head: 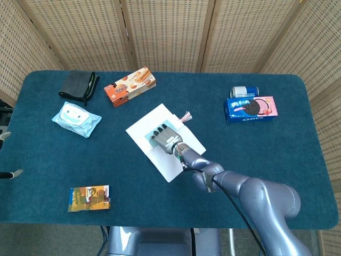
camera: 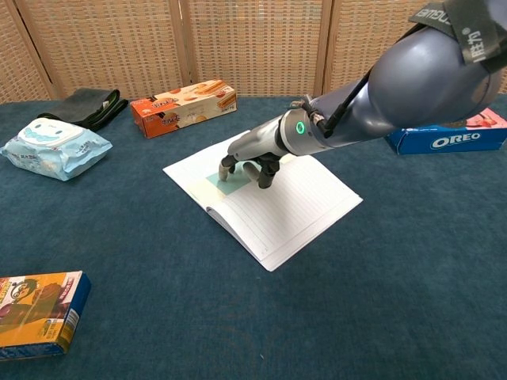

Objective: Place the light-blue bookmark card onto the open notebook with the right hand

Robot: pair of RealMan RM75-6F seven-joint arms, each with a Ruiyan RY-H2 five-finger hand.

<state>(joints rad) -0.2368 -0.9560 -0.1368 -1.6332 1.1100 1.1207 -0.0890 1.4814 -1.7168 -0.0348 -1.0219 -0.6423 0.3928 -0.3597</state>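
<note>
Over the open notebook [camera: 265, 198] sits the right hand [camera: 252, 154], palm down, fingers curled downward and slightly apart, fingertips [camera: 227, 166] just above or touching the light-blue bookmark card [camera: 224, 179]; cannot tell contact for sure, nothing is clamped in the grip. Card lies flat on the notebook's left page, near its far edge, partly hidden under the hand in the head view [head: 151, 134]. Pink tassel [head: 185, 116] pokes out past the notebook's top corner. Notebook lies open and skewed mid-table on the blue tablecloth [head: 277, 154]. Right arm [head: 250, 192] reaches in from lower right. Left hand is out of sight in the chest view, only its fingertips showing at the far left edge of the head view. Farther out: orange snack box [head: 129, 86] behind the notebook, black pouch [head: 78, 84] and wet-wipes pack [head: 76, 118] at far left, small printed box [head: 89, 198] near the front-left edge, Oreo box [head: 250, 108] with a can [head: 243, 92] just behind it at right.
</note>
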